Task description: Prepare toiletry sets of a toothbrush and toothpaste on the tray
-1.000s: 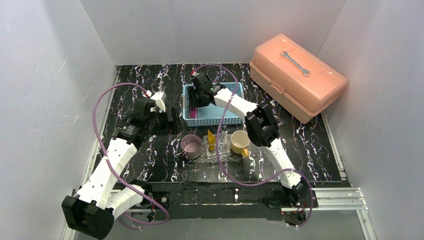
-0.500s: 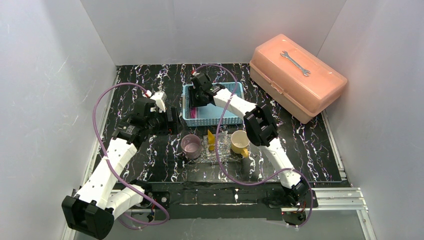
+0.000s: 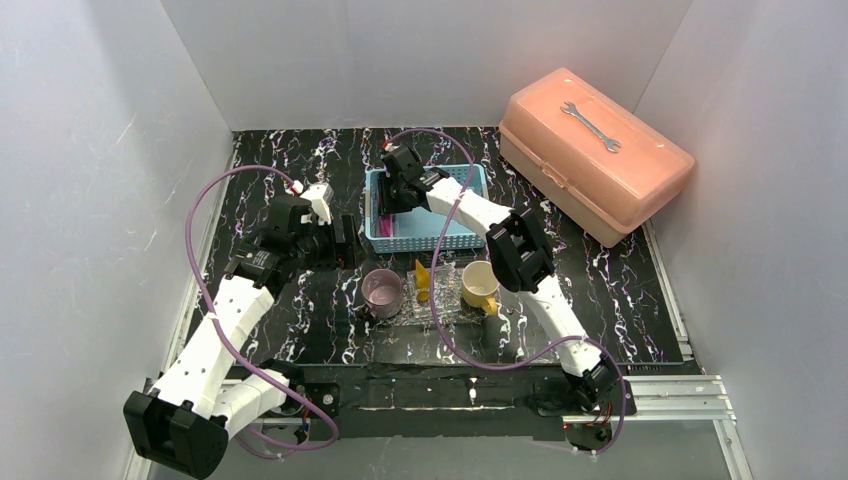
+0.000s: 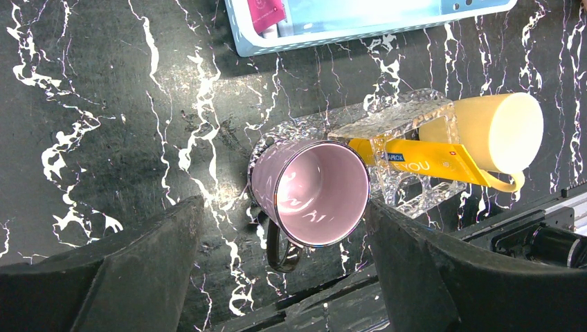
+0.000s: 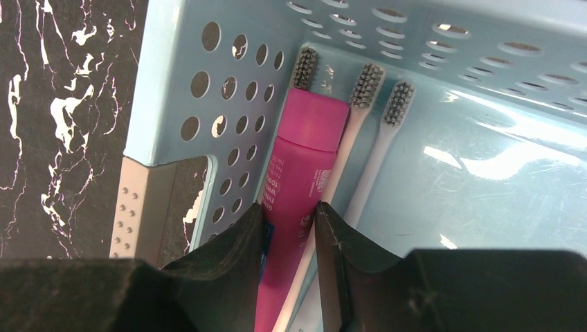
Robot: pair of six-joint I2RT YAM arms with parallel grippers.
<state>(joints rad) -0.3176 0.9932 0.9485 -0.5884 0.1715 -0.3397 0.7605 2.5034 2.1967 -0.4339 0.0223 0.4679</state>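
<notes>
A pink toothpaste tube (image 5: 304, 159) lies along the left wall of the light-blue basket (image 5: 173, 83), beside three pale toothbrushes (image 5: 374, 159). My right gripper (image 5: 291, 214) is down in the basket (image 3: 455, 240) with its fingers closed on the pink tube's sides. A yellow tube (image 4: 415, 160) stands upright in the clear glittery tray (image 4: 408, 117), between the cups. My left gripper (image 4: 284, 235) is open and empty, hovering to the back left of the purple cup (image 4: 311, 190), left of the basket in the top view (image 3: 345, 240).
A purple cup (image 3: 382, 292) and a yellow cup (image 3: 480, 283) sit at the tray's two ends. An orange toolbox (image 3: 595, 155) with a wrench (image 3: 590, 127) on its lid stands at the back right. White walls enclose the table.
The right arm's elbow has shifted slightly left while its gripper stays in the basket on the pink tube. The left arm has not moved.
</notes>
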